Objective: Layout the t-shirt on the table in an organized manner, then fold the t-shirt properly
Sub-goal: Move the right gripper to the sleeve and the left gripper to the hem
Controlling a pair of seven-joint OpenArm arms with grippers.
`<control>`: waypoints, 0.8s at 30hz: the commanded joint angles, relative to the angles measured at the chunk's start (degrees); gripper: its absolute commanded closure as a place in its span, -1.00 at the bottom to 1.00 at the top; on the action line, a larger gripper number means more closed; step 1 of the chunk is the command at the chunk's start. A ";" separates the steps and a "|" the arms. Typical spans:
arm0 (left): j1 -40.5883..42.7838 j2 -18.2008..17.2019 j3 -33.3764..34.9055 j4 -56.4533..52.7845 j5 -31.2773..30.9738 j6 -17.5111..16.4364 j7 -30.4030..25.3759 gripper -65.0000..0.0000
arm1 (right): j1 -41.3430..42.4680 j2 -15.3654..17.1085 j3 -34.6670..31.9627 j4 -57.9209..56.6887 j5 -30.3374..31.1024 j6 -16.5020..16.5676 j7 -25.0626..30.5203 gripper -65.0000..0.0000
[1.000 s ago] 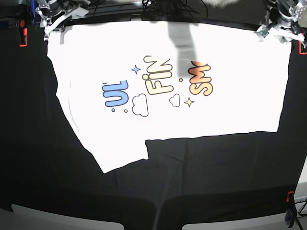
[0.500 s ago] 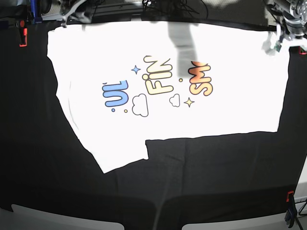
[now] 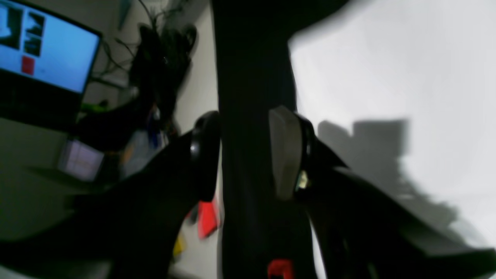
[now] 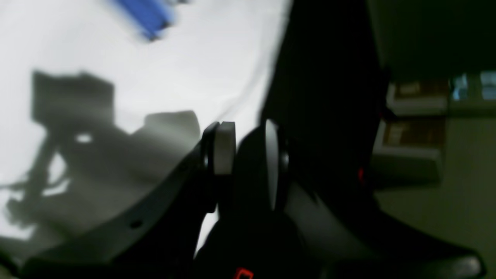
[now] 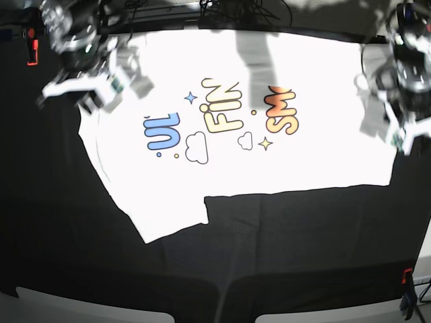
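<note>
base: high overhead, looking down on the whole table (image 5: pixel 283 242)
wrist views: close, along each arm's fingers
shared: the t-shirt's (image 5: pixel 316 161) side edges

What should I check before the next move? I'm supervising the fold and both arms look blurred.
1. T-shirt lies flat, print up: ok.
2. Sleeve at the near edge spread out on the table: ok.
3. Left gripper jaws parted with only black cloth between, nothing held: ok.
4. Right gripper jaws parted, no cloth pinched: ok.
5. Both grippers over opposite side edges of the shirt in the base view: ok.
6. Exact height of either gripper above the cloth: cannot tell, blurred.
</note>
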 commanded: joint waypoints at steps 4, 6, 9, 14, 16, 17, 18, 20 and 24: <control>-9.97 -1.01 -0.42 1.01 -5.46 -4.07 -1.05 0.36 | 3.30 -3.39 9.77 1.01 8.63 4.66 3.50 0.58; -13.90 -0.98 -0.42 0.63 -7.91 -5.68 -1.29 0.36 | 4.52 -5.53 13.86 1.01 13.03 7.48 4.39 0.58; -18.95 -0.98 -0.42 -3.17 -11.08 -7.48 -3.54 0.36 | 5.44 -8.46 18.64 0.98 18.67 11.89 4.61 0.58; -29.27 -0.98 -0.42 -20.00 -21.03 -15.50 -2.71 0.36 | 5.29 -11.67 22.95 0.98 25.49 18.18 4.55 0.58; -34.69 -1.01 -0.42 -28.55 -28.26 -19.21 -1.51 0.36 | 5.29 -12.50 23.08 0.98 25.68 18.84 4.55 0.58; -37.48 -1.01 -0.42 -32.98 -31.95 -21.27 -1.68 0.36 | 5.29 -12.92 23.08 0.98 25.88 18.95 4.57 0.58; -40.33 -1.01 -0.42 -37.70 -35.63 -24.15 -2.12 0.36 | 5.29 -13.20 23.08 0.98 26.14 19.08 4.57 0.58; -46.03 -0.98 -0.42 -47.93 -42.60 -31.04 -2.89 0.36 | 5.29 -13.75 23.08 0.98 26.51 19.34 4.55 0.58; -56.59 -0.98 -0.42 -70.07 -50.82 -42.10 -3.39 0.36 | 5.29 -13.92 23.08 0.98 26.47 19.69 4.48 0.58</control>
